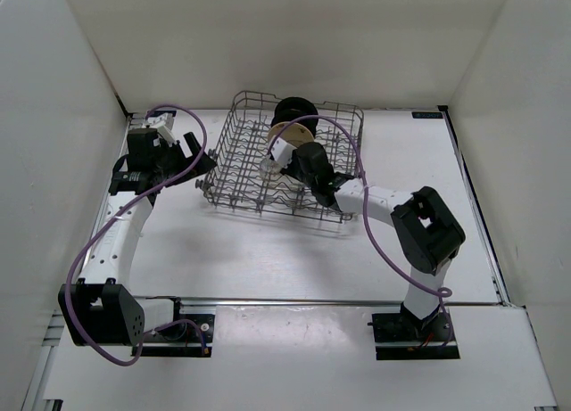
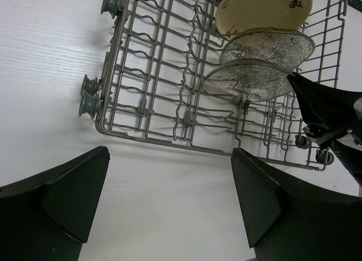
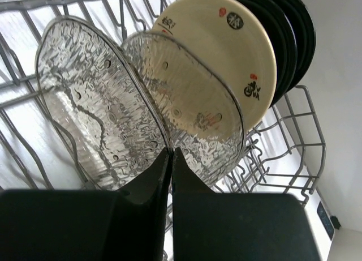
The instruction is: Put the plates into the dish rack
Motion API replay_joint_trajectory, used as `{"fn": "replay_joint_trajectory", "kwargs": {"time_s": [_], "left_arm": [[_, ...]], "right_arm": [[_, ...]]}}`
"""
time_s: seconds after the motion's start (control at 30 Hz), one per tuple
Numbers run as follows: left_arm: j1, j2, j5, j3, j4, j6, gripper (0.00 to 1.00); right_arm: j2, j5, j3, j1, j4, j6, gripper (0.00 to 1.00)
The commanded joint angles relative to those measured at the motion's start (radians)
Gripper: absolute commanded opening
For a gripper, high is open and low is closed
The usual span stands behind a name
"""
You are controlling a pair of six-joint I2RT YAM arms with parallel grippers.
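The dish rack (image 1: 234, 177) (image 2: 158, 140) (image 3: 306, 137) lies at the back middle of the table. A row of plates stands on edge in it: black ones (image 1: 294, 109) (image 3: 295, 41) at the far end, then a cream plate (image 2: 261, 9) (image 3: 227, 52), then two clear plates (image 2: 272, 46) (image 3: 195, 105), the nearest (image 2: 249, 83) (image 3: 85, 102). My right gripper (image 1: 285, 167) (image 3: 171, 152) is shut, its tips pinching the nearest clear plate's rim between them. My left gripper (image 1: 202, 160) (image 2: 169, 153) stands open and empty over bare table beside the rack's left edge.
The rack has small grey wheels (image 2: 89, 97) along its outer side. White walls enclose the table at the left, back and right. A purple cable (image 1: 343, 135) loops over the rack from the right arm. A metal rail (image 1: 294, 301) runs along the near edge.
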Motion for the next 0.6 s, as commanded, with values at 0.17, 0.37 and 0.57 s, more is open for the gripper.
{"fn": "replay_joint_trajectory", "kwargs": {"time_s": [0.17, 0.37, 0.57], "left_arm": [[0.006, -0.03, -0.001, -0.003, 0.005, 0.01, 1.0], [0.006, -0.03, -0.001, -0.003, 0.005, 0.01, 1.0], [0.006, -0.03, -0.001, -0.003, 0.005, 0.001, 1.0]], "right_arm": [[0.015, 0.091, -0.016, 0.003, 0.041, 0.046, 0.0], [0.024, 0.125, -0.016, 0.003, 0.041, 0.046, 0.26], [0.002, 0.147, -0.034, 0.003, 0.074, 0.066, 0.68]]}}
